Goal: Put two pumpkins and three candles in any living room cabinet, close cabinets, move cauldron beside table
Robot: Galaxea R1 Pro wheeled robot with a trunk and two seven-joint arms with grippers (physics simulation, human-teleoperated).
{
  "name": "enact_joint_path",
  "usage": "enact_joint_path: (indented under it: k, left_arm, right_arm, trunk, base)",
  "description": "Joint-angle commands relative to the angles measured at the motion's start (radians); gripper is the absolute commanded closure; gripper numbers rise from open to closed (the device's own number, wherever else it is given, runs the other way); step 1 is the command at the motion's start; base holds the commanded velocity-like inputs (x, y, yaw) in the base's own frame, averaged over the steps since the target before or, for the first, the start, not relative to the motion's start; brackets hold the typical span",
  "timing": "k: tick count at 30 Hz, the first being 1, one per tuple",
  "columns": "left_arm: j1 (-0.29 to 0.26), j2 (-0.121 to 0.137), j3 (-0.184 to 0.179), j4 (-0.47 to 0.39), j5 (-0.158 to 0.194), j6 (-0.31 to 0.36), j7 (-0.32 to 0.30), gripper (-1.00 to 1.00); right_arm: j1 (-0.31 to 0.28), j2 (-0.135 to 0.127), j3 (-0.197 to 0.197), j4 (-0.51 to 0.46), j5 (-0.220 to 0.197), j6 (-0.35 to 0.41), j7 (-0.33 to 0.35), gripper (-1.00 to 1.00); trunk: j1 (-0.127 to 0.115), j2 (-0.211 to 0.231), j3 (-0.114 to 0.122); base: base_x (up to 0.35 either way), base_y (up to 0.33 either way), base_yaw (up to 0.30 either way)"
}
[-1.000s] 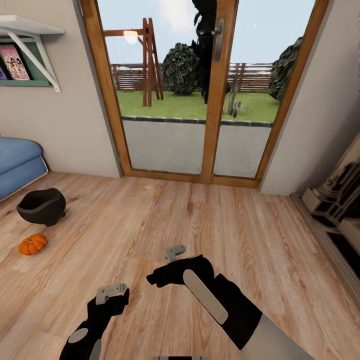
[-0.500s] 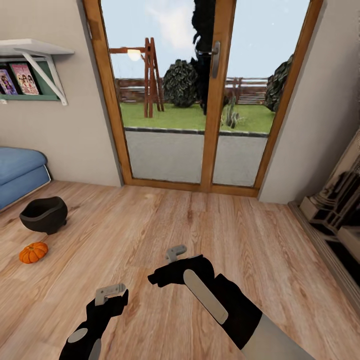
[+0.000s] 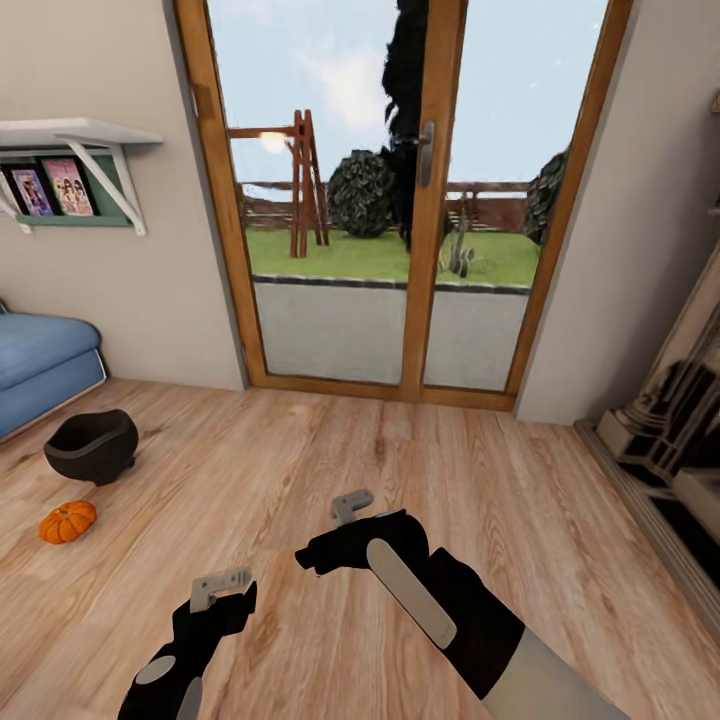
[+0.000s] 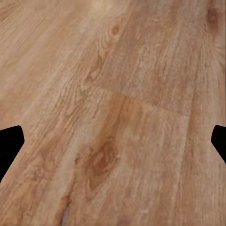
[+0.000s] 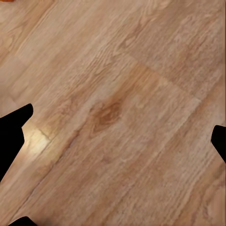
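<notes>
One small orange pumpkin [image 3: 68,521] lies on the wood floor at the far left. Just behind it stands the matte black cauldron [image 3: 90,447], upright with its mouth open to the ceiling. Both are well to the left of my arms. My left gripper [image 3: 222,588] hovers low over bare planks, open and holding nothing. My right gripper [image 3: 350,506] is a little ahead of it, also open and holding nothing. In the left wrist view the left gripper [image 4: 113,141] has only floor between its spread fingertips. The right gripper [image 5: 117,136] in the right wrist view shows the same. Candles, cabinet and table are out of view.
A wood-framed glass double door [image 3: 432,200] to a garden fills the wall ahead. A blue sofa [image 3: 40,360] sits at the left under a wall shelf [image 3: 75,135] with books. A pale and dark furniture unit [image 3: 670,440] runs along the right wall.
The whole picture has slid downward and the door looks slightly narrower, so the camera has moved. Both arms keep their pose. Pumpkin and cauldron stay put on the floor.
</notes>
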Motion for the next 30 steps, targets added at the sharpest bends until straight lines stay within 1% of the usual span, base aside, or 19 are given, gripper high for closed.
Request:
enact_joint_path:
  k: [1,4,8,30]
  left_arm:
    - [0.0,-0.001,0.001,-0.002,0.009,0.006,0.005,-1.0]
    - [0.0,-0.001,0.001,-0.002,0.009,0.007,0.005,-1.0]
    - [-0.001,-0.001,0.001,0.0,0.008,0.008,0.005,-1.0]
    - [-0.001,-0.001,0.0,0.002,0.007,0.008,0.005,-1.0]
  right_arm:
    - [-0.001,0.0,0.001,-0.001,-0.01,0.001,-0.011,-1.0]
    - [-0.001,0.001,0.002,-0.001,-0.009,0.001,-0.014,-1.0]
    - [-0.001,0.001,0.006,-0.001,-0.007,0.001,-0.015,-1.0]
    - [-0.001,0.002,0.013,-0.001,-0.006,0.001,-0.015,-1.0]
  trunk:
    - [-0.001,0.0,0.003]
    - [-0.002,0.001,0.015]
    - [-0.004,0.002,0.03]
    - [-0.014,0.007,0.115]
  base:
    - [0.0,0.0,0.019]
    - [0.0,0.0,0.121]
    - [0.0,0.0,0.229]
    - [0.0,0.0,0.287]
